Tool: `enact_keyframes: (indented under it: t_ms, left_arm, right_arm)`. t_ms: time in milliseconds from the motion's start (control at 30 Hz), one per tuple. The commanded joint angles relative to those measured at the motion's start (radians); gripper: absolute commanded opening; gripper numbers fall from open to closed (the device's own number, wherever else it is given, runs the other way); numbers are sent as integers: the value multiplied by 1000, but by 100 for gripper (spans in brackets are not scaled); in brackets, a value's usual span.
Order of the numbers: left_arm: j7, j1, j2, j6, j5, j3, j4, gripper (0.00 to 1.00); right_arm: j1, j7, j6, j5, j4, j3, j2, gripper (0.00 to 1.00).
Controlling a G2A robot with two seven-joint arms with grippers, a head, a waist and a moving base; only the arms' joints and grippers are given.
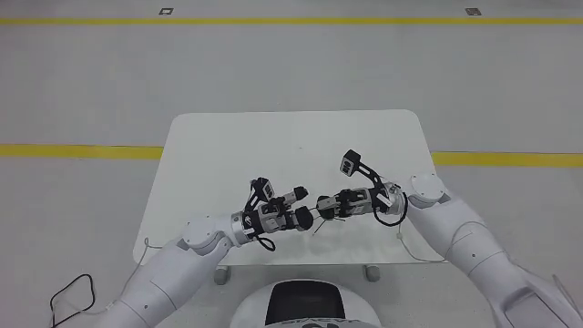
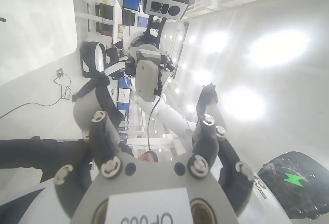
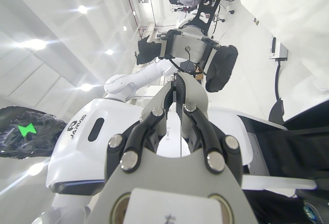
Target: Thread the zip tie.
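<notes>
Zip tie (image 3: 180, 106) is pinched in the clenched right gripper (image 3: 180, 79) above the bench (image 1: 273, 137). Left gripper (image 2: 151, 87) is held released, fingers spread, just beside.

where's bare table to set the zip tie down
The far half of the table is bare, from its far edge to the grippers, both far corners too. Crowded: the near middle, where the left gripper faces the right gripper holding the zip tie.

The counter (image 1: 291, 137) is smooth, matt white. The zip tie (image 3: 181, 137) looks like black plastic, its finish too small to tell.
</notes>
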Motion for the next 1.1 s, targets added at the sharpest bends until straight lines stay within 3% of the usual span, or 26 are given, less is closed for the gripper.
enact_keyframes:
  t_ms: [0, 67, 200, 1067]
  left_arm:
    - [-1, 0, 0, 0, 0, 0, 0, 60]
    - [-3, 0, -1, 0, -1, -1, 1, 51]
    - [-7, 1, 0, 0, 2, -3, -2, 44]
    - [8, 5, -1, -28, 59, -4, -16, 19]
  right_arm:
    - [0, 2, 3, -1, 2, 1, -1, 0]
    - [1, 6, 8, -1, 4, 2, -3, 0]
    - [5, 11, 21, 0, 15, 1, -7, 0]
    - [25, 18, 119, 1, 78, -3, -34, 0]
